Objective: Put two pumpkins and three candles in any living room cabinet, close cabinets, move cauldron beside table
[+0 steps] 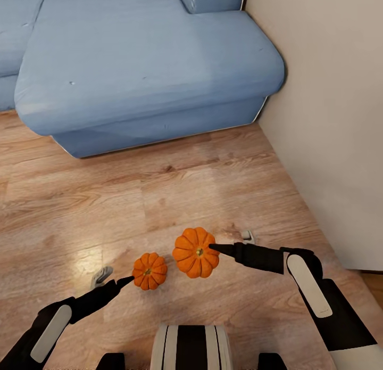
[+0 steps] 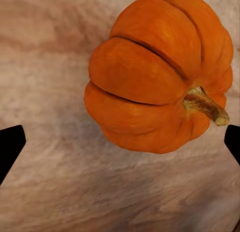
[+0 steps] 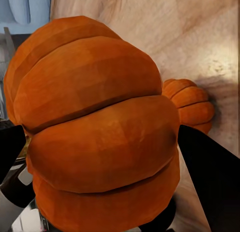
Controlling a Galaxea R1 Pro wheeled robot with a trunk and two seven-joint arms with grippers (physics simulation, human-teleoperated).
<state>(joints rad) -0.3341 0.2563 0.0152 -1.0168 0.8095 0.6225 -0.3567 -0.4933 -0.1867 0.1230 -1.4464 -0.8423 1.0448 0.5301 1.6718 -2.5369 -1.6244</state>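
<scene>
Two orange ribbed pumpkins show in the head view. The larger-looking pumpkin sits between the fingers of my right gripper, which is shut on it, seemingly lifted off the wooden floor. In the right wrist view this pumpkin is pressed by the dark fingers on both sides, with the other pumpkin on the floor behind. The smaller-looking pumpkin lies on the floor at the tip of my left gripper. That gripper is open, with the pumpkin off to one side, its stem near one fingertip. Candles, cabinet, cauldron and table are out of view.
A blue sofa stands on the wooden floor ahead of me. A pale wall runs along the right side. My own base is at the bottom edge.
</scene>
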